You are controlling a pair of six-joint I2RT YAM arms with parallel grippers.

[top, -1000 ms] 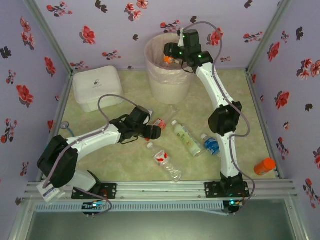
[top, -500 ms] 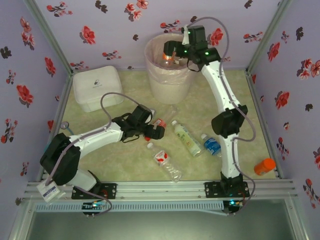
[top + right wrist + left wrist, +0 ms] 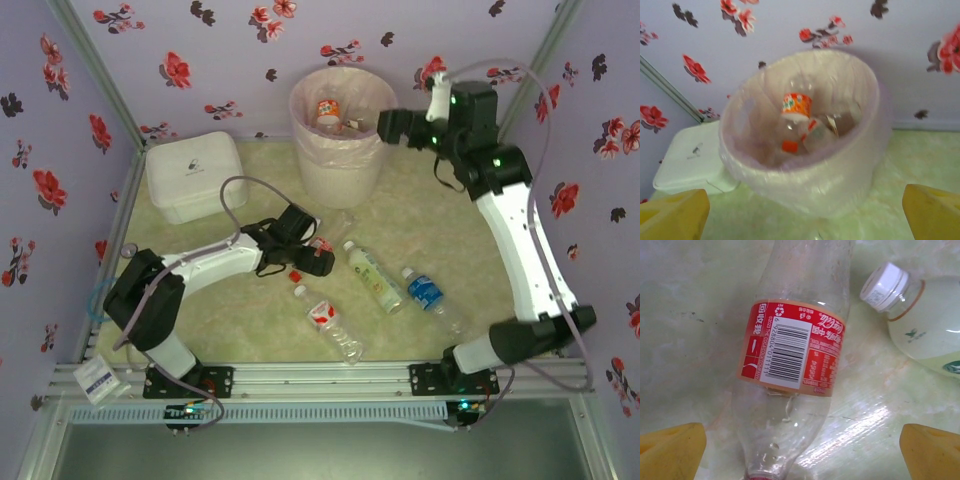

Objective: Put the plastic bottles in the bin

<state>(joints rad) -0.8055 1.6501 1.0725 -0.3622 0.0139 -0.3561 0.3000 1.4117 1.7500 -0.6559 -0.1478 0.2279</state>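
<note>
Pale-pink bin (image 3: 338, 165) at the back, orange-labelled bottle (image 3: 796, 106) inside. Beside its rim, right gripper (image 3: 385, 124), fingers wide apart. Nearer, left gripper (image 3: 800, 450), fingers spread either side of a red-labelled bottle (image 3: 792, 347) lying flat; pale-green bottle (image 3: 930, 335) just beside.

The red-labelled bottle (image 3: 790, 365) is clear, glossy plastic, the tabletop (image 3: 685, 330) smooth and shiny, the bin (image 3: 810, 182) lined with thin film.

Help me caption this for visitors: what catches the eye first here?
The pale-pink bin stands at the back of the table, an orange-labelled bottle showing inside. Just right of its rim hangs the right end effector, open and empty. Mid-table, the left end effector, open, straddles a red-labelled bottle lying flat.
</note>
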